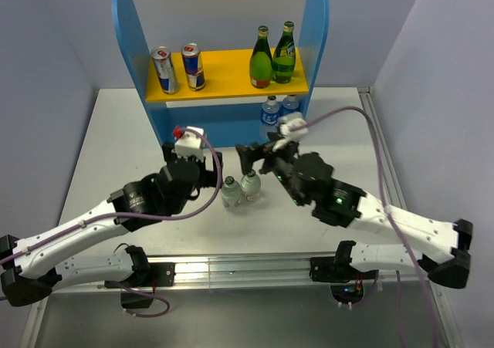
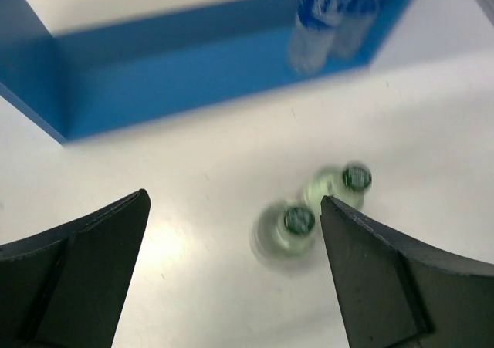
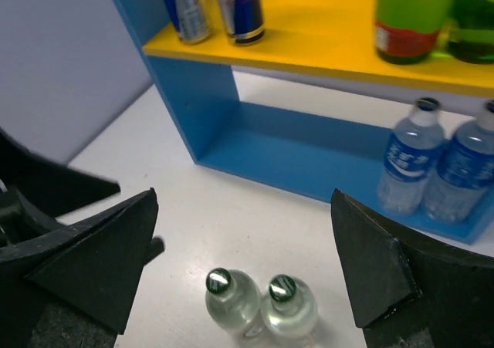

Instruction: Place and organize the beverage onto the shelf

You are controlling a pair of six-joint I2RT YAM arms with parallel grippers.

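Shelf [image 1: 228, 74] at the far edge of the table [image 1: 116, 147]. On its yellow top board: two cans [image 1: 177, 68] by the left panel, two green glass bottles [image 1: 272, 55] by the right panel. In its lower level, right end: two blue-labelled water bottles [image 1: 279, 110]. In front of the shelf, well apart from it: two small clear bottles [image 1: 240, 190], green-capped, upright, touching. Left gripper [image 2: 233, 201] and right gripper [image 3: 243, 201] both in front of the shelf, jaws spread wide, holding nothing.
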